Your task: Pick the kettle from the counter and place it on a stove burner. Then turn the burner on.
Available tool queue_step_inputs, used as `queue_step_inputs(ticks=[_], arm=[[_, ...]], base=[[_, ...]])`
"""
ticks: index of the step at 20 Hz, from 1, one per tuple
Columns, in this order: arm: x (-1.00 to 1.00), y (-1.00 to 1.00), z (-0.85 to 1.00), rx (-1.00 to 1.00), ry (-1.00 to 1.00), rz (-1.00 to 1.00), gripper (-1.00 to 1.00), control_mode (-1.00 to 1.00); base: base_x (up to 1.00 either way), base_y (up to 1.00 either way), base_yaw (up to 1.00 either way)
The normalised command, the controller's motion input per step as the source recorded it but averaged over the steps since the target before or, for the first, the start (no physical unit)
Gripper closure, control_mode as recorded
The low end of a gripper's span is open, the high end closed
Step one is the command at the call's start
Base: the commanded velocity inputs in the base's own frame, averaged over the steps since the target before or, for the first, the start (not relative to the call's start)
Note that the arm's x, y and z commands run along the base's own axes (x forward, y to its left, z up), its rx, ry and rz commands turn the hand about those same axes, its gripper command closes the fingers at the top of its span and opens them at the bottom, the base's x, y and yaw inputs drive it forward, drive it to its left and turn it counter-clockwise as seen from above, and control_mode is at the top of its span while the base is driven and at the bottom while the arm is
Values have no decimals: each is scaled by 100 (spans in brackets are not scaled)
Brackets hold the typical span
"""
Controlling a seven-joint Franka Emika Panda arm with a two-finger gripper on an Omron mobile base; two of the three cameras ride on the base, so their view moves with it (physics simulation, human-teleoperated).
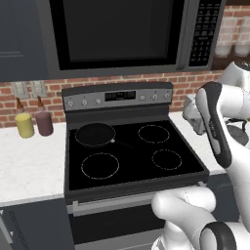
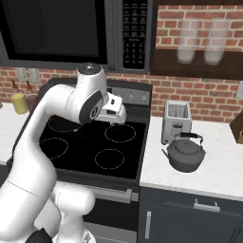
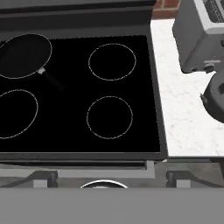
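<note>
Grey kettle point(image 2: 185, 153) on counter point(image 2: 223, 163), untouched

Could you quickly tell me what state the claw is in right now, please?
Claw: cannot be told whether open or shut; it holds nothing, the kettle sits on the counter.

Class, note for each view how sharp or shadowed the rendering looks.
Left base view: flat, even light, soft edges on the cooktop. Right base view: kettle casts no visible shadow on the counter. Hand view: pan nearly merges with the black glass.
</note>
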Motion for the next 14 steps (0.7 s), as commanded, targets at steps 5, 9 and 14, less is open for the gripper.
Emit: queue_step_inputs(ticks=[5, 9, 14], arm=[[-6, -100, 0, 0, 0, -25, -100, -100], [9, -100, -4, 0, 2, -29, -100, -100], [36, -100, -21, 9, 8, -25, -100, -100]], base=[[0, 0, 0], [0, 0, 0], [0, 0, 0]])
